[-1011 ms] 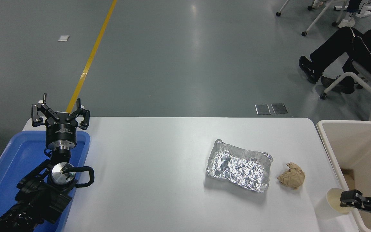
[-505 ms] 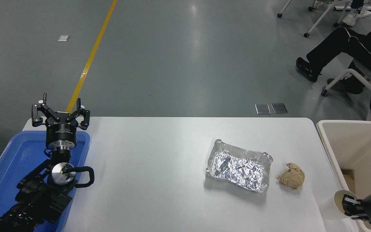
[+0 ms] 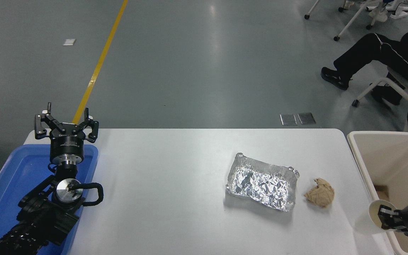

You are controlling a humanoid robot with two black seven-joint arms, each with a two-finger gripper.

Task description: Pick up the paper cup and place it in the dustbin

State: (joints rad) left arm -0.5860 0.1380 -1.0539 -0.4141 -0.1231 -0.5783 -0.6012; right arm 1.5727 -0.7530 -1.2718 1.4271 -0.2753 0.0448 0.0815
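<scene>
The right tool [image 3: 384,216] grips the paper cup [image 3: 371,218] by its rim, tilted, apparently lifted just beside the dustbin [image 3: 361,166] at the tabletop's [image 3: 161,198] right edge. The left tool [image 3: 66,124] rests spread wide over the blue tray [image 3: 5,184]. No writing is legible.
</scene>
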